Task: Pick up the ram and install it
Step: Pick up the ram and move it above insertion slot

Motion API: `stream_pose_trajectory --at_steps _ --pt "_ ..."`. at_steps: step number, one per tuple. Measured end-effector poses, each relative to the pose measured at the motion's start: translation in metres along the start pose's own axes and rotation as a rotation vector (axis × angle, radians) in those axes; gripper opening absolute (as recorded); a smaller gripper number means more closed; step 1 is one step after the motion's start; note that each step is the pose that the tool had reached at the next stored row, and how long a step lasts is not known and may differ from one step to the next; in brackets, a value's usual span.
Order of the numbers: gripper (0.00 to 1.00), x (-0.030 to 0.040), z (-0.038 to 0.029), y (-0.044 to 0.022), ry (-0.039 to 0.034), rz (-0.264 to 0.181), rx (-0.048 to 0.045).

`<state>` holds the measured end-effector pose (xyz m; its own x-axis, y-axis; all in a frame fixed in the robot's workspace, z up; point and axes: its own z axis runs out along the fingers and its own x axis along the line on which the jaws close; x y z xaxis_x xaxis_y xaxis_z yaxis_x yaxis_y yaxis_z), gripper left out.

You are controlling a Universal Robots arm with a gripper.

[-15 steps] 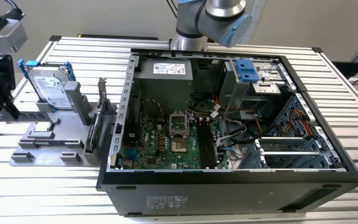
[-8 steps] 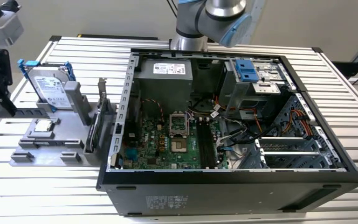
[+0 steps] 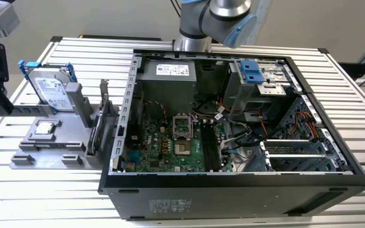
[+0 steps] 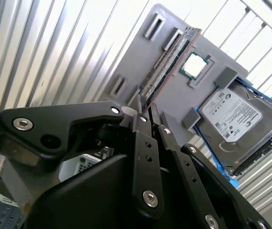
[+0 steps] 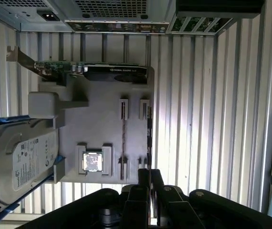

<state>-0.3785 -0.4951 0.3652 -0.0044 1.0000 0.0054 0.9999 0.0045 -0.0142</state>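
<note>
The ram (image 4: pixel 170 61) is a thin green board standing on edge in a slot of the grey fixture (image 4: pixel 200 98), beside a square processor chip (image 4: pixel 195 65). Seen from straight above in the first wrist view, the ram (image 5: pixel 123 136) is only a thin line. My gripper (image 4: pixel 146 109) hangs above the fixture's near end, roughly in line with the ram's length and well apart from it. Its black fingers (image 5: pixel 143 177) are closed on another ram held between them. In the exterior view the gripper (image 3: pixel 2 102) hangs at the far left edge, over the fixture (image 3: pixel 52 142).
A hard drive (image 3: pixel 51 90) in a blue frame and a tall card with a metal bracket (image 5: pixel 114 72) also stand on the fixture. At the exterior view's centre lies the open computer case (image 3: pixel 233 185), motherboard (image 3: pixel 169 142) exposed. Everything rests on a ribbed metal table (image 3: pixel 43 190).
</note>
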Motion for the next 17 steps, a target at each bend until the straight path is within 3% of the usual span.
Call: stream_pose_trajectory --at_steps 17 --pt "0.0 0.0001 -0.0238 -0.0003 -0.0002 0.001 0.0"
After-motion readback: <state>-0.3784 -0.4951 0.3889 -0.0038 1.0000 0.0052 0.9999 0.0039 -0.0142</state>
